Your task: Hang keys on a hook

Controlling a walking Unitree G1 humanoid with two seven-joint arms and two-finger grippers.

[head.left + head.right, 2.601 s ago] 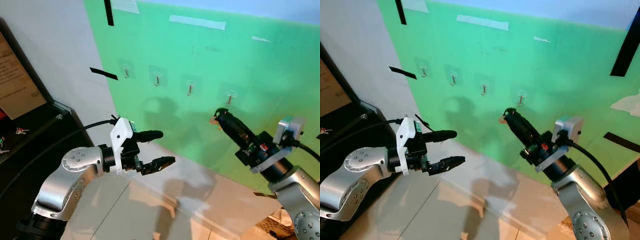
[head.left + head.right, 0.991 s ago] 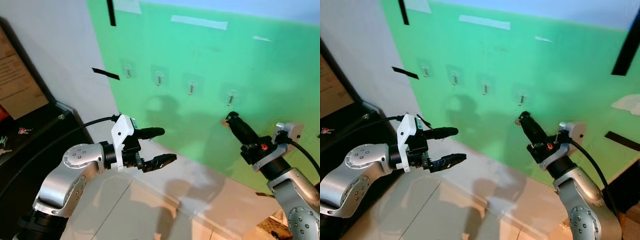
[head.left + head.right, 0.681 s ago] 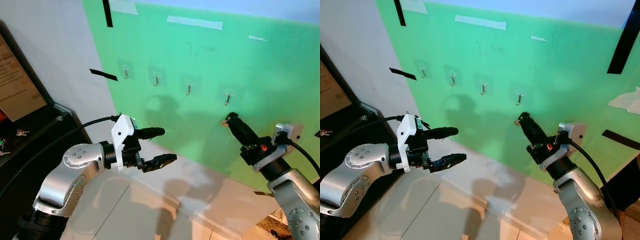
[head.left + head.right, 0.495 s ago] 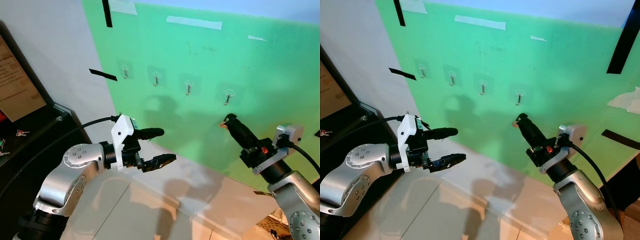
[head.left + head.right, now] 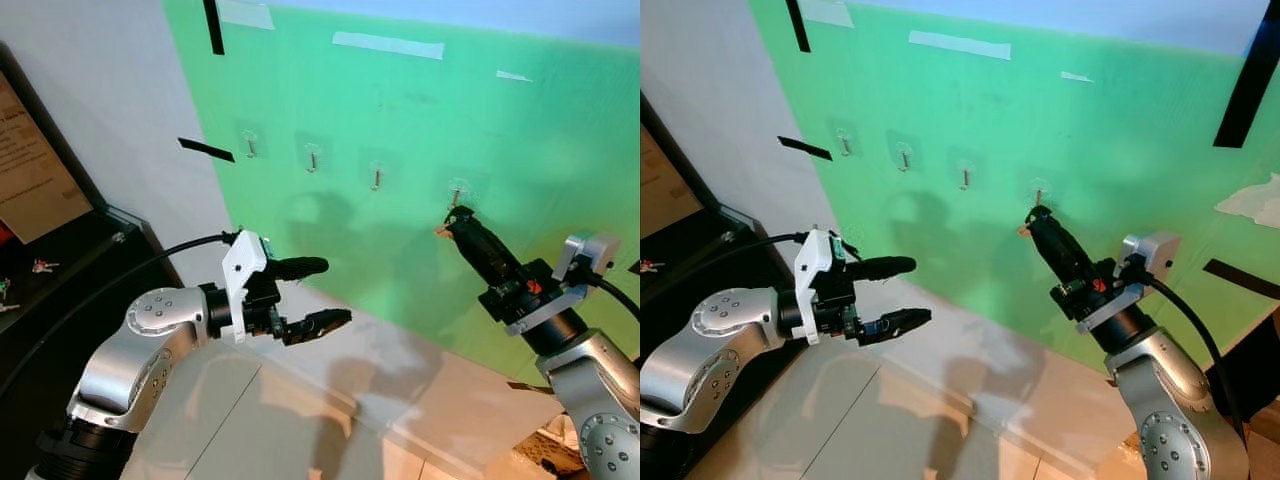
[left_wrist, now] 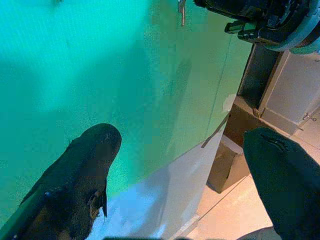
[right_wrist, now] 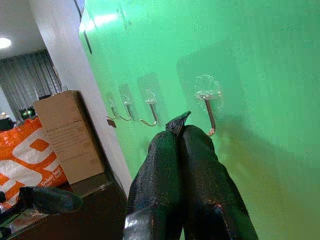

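Note:
Several small metal hooks sit in a row on the green wall board (image 5: 560,150). The rightmost hook (image 5: 457,192) is the nearest one to my right gripper (image 5: 456,216), whose tip is just below it. That gripper's fingers are pressed together on the keys (image 5: 442,232); a small tan bit sticks out at the tip. In the right wrist view the shut fingers (image 7: 197,160) point at that hook (image 7: 209,112), a little beside it. My left gripper (image 5: 336,291) is held out lower left, away from the board, open and holding nothing.
A black cabinet (image 5: 60,290) stands at the left with more keys (image 5: 40,265) on top and a cardboard box (image 5: 25,170) behind. Black tape strips (image 5: 205,149) mark the wall. Pale floor tiles (image 5: 300,420) lie below the board.
My right gripper has closed in on the rightmost hook, carrying the keys. The left arm has stayed where it was.

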